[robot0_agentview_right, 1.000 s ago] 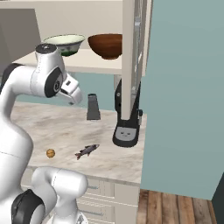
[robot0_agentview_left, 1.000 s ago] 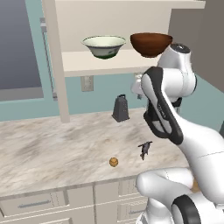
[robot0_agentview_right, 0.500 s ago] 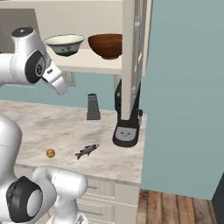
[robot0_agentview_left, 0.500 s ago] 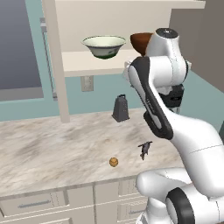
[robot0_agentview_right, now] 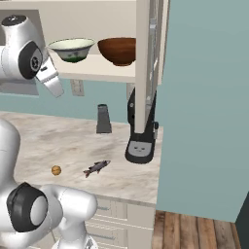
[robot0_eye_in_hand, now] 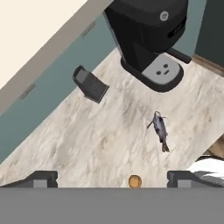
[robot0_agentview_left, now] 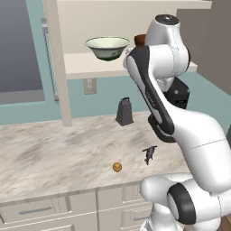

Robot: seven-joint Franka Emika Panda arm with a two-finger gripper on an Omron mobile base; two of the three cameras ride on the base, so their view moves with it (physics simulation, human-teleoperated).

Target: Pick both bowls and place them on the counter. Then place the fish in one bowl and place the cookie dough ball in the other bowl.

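On the counter (robot0_eye_in_hand: 87, 144), fish (robot0_eye_in_hand: 160, 129) and cookie dough ball (robot0_eye_in_hand: 135, 180) lie below the wide-open end effector (robot0_eye_in_hand: 111, 178)

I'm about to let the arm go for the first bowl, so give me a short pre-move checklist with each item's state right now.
1. Gripper open and empty: ok.
2. Cream bowl upright on the shelf: ok.
3. Brown bowl upright beside it: ok.
4. Bare counter for setting bowls down: ok.
5. Fish and dough ball lying apart on the counter: ok.
6. Gripper lined up with a bowl: not ok, it looks down at the counter.
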